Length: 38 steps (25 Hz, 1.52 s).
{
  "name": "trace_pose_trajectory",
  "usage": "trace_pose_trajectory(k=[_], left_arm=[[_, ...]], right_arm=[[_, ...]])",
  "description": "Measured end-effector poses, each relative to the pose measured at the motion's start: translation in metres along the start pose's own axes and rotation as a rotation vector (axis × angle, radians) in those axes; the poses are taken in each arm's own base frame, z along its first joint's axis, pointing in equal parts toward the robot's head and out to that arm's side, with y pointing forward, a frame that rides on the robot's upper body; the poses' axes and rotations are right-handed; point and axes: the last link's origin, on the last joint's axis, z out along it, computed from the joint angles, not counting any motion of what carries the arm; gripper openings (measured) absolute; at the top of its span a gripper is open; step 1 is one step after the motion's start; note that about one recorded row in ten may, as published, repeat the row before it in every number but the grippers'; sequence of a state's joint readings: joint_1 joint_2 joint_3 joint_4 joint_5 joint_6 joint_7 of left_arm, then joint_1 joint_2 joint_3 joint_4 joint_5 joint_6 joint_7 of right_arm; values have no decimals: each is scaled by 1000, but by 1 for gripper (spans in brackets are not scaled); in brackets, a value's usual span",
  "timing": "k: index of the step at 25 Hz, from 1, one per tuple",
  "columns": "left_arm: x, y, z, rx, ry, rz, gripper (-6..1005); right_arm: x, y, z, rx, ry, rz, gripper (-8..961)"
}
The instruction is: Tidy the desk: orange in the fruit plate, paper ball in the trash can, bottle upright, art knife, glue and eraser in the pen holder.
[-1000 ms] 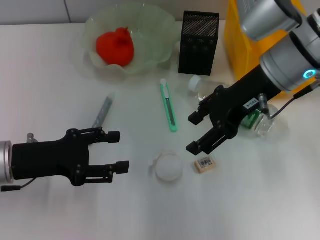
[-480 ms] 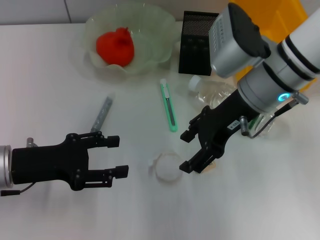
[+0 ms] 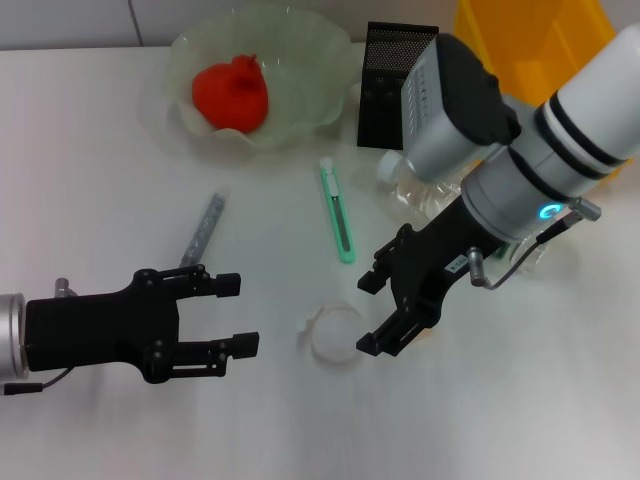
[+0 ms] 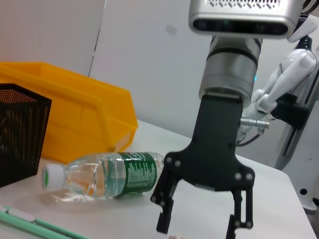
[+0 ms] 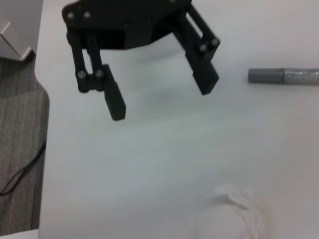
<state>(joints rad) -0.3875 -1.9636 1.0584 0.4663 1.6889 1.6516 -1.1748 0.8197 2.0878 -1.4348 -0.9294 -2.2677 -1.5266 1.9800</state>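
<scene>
The reddish orange (image 3: 230, 93) lies in the pale fruit plate (image 3: 310, 60) at the back. The white paper ball (image 3: 335, 335) (image 5: 234, 214) sits on the table, between my two grippers. My right gripper (image 3: 368, 315) (image 4: 198, 229) is open just to its right and hides the eraser. My left gripper (image 3: 238, 314) (image 5: 162, 98) is open to the ball's left. The green art knife (image 3: 338, 212) (image 4: 30, 224) and the grey glue stick (image 3: 205, 225) (image 5: 284, 75) lie flat. The bottle (image 3: 425, 185) (image 4: 109, 174) lies on its side, partly under my right arm. The black mesh pen holder (image 3: 395, 75) (image 4: 20, 134) stands behind it.
A yellow bin (image 3: 530, 40) (image 4: 75, 119) stands at the back right, beside the pen holder. The table's left edge and the floor show in the right wrist view.
My right gripper has moved down beside the paper ball, and now covers the eraser. The left arm has hardly moved.
</scene>
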Motion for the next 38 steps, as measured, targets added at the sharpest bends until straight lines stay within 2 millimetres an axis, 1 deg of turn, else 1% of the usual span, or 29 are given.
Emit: trace_pose_trajectory(k=[6, 8, 16, 21, 28, 29, 33, 35, 36, 37, 38], left_arm=[[0, 0, 2, -2, 3, 15, 786], [0, 0, 2, -3, 3, 15, 786], [0, 1, 4, -2, 8, 15, 786], [0, 2, 4, -3, 9, 15, 787], [1, 1, 5, -4, 10, 19, 787], [1, 1, 5, -3, 10, 20, 787], [2, 0, 5, -4, 10, 22, 787], [2, 0, 5, -4, 10, 22, 786], [2, 0, 5, -4, 10, 23, 786], [2, 0, 5, -4, 10, 23, 786], [2, 0, 5, -4, 10, 23, 786]], right_arm=[[-1, 1, 14, 2, -16, -38, 794], [-1, 0, 15, 7, -16, -41, 794], [0, 0, 31, 28, -11, -73, 794], [0, 1, 35, 27, -19, -82, 794], [1, 1, 36, 22, -17, -82, 795], [1, 1, 35, 21, -19, -79, 795], [-2, -1, 27, 28, -37, -63, 663], [-4, -3, 19, 40, -43, -50, 596], [-6, -9, 2, 79, -54, -21, 563], [-6, -9, 2, 79, -54, -21, 560], [-8, -13, -12, 109, -75, 3, 557]])
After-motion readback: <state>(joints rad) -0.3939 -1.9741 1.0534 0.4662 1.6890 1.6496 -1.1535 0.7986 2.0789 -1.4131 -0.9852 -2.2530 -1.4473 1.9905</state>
